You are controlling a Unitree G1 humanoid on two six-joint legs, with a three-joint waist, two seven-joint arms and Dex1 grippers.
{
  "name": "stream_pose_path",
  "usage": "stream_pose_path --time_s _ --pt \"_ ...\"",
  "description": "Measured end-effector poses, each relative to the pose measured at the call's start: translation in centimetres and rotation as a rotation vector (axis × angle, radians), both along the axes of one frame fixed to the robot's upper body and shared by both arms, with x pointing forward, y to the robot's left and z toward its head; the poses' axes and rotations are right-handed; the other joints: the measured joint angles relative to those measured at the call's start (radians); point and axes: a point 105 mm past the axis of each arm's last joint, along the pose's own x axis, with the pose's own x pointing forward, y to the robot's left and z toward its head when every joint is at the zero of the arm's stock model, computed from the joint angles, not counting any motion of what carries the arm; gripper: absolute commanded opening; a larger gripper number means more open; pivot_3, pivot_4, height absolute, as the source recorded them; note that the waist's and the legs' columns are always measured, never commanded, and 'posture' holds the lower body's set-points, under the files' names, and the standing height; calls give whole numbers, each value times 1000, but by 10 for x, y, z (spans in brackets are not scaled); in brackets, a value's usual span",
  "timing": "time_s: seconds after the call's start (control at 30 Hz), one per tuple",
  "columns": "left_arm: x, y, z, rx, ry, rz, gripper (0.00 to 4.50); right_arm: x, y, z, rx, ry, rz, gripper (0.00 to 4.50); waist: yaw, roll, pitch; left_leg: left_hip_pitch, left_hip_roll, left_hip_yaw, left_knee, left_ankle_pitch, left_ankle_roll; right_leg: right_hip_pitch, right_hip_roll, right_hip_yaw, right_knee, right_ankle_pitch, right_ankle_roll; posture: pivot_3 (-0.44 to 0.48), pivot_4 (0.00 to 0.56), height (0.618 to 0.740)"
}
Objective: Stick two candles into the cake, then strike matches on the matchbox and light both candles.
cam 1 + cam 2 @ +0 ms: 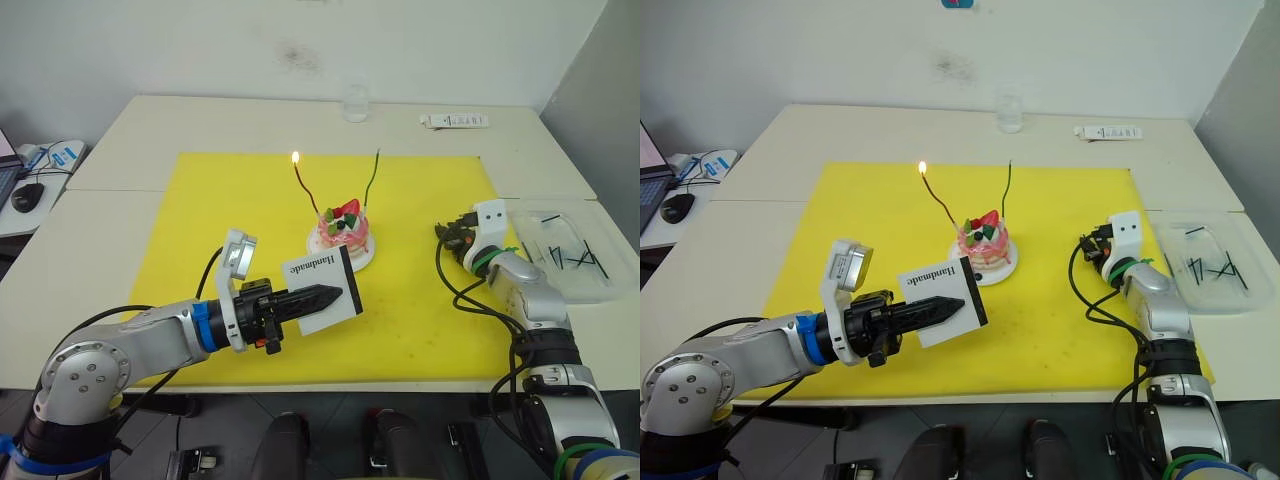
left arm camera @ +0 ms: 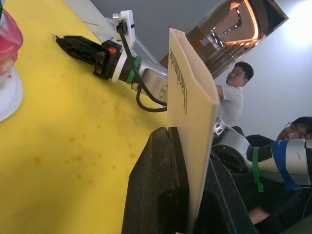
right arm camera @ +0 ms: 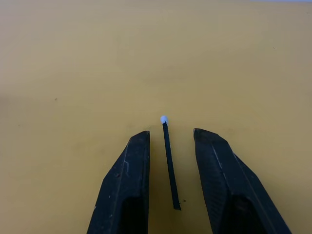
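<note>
The small round pink cake (image 1: 343, 229), topped with a strawberry slice and berries, stands on its white plate (image 1: 366, 258) at the middle of the yellow mat (image 1: 200, 220). Both thin wavy candles are planted in it: the dark red-brown candle (image 1: 306, 190) carries a flame at its tip, while the green candle (image 1: 372, 176) shows none. The left gripper (image 1: 322, 296) is clamped on the flat white matchbox (image 1: 322, 285) with black script lettering, holding it on edge above the mat, just in front of the cake. The left wrist view shows the box pinched between the two black fingers (image 2: 158, 190).

The right gripper (image 3: 170, 170) sits low over the mat, to the right of the cake and well apart from it. Its fingers stand narrowly apart, and a short dark match (image 3: 169, 163) with a pale tip lies on the mat between them, not yet gripped. More matches (image 1: 570, 256) lie in the clear plastic tray (image 1: 600, 290) at the right edge.

The step in hand appears to be picking up this match for the green candle. A good grasp would close near the tail end, leaving the pale head well clear for striking. The stick is thin and lies flat, so the fingertips probably need to press to the mat before closing, or it may roll or slip out. The matchbox should be held firmly for the strike.
</note>
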Motion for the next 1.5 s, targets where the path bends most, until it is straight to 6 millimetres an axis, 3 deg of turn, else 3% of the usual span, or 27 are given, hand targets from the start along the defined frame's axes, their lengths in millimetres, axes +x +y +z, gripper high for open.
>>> stream_pose_path --time_s 0.23,0.43,0.77,0.9,0.97,1.17,1.27,1.37,1.5 --pt "0 0 0 0 0 0 0 1 1 -1 9 -5 1 1455 0 0 0 0 0 0 0 0 0 0 0 0 0 0 0 0 150 740" --pt "0 0 0 0 0 0 0 3 2 -2 13 -2 12 46 0 0 -1 1 0 1 0 0 0 0 0 2 0 0 0 0 150 740" --pt "0 0 0 1 0 1 0 4 4 -2 20 -3 16 46 -2 0 -1 2 0 2 0 0 0 0 0 5 0 1 1 0 150 740" --pt "0 0 0 1 -1 2 0 -6 1 2 43 9 46 46 -1 0 -1 1 0 2 0 0 0 0 0 5 0 1 1 0 150 740" --pt "0 0 0 1 -1 2 0 -14 5 11 83 21 105 46 0 0 -1 0 0 3 0 0 0 -1 0 6 0 1 1 0 150 740" --pt "-1 -2 -1 -4 5 -8 0 -52 23 73 352 139 392 46 0 0 -1 1 0 3 0 0 0 -1 0 6 0 1 1 0 150 740" --pt "0 -3 -2 -13 14 -18 0 -69 32 95 488 226 497 46 0 0 -1 1 0 2 0 0 0 -1 0 5 0 1 0 0 150 740" --pt "3 -3 -2 -17 15 -23 0 -85 40 98 530 313 580 46 1 0 -1 0 0 2 0 0 0 -1 0 5 -1 1 0 0 150 740" --pt "10 -3 -5 -19 22 -22 0 -98 41 102 452 323 609 46 1 0 -1 -2 -1 3 0 -1 2 -1 1 6 -3 1 1 0 150 740"
